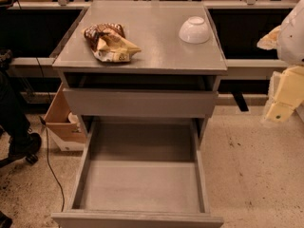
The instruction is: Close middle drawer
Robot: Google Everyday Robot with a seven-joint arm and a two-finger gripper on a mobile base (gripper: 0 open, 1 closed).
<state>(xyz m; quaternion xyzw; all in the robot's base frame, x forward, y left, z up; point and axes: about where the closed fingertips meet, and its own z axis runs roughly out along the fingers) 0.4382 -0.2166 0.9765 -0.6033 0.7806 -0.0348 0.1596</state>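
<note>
A grey drawer cabinet (142, 51) stands in the middle of the camera view. The middle drawer (142, 175) is pulled far out towards me and is empty inside; its front panel (137, 220) is at the bottom edge of the view. The top drawer front (140, 102) above it stands a little way out. My gripper (281, 101), white and pale yellow, hangs at the right edge, to the right of the cabinet and apart from it, at about the height of the top drawer.
A crumpled chip bag (110, 42) and an upturned white bowl (194, 30) lie on the cabinet top. An open cardboard box (64, 120) and a black cable (50, 160) are on the floor at the left. A person's shoe (21, 146) is at the far left.
</note>
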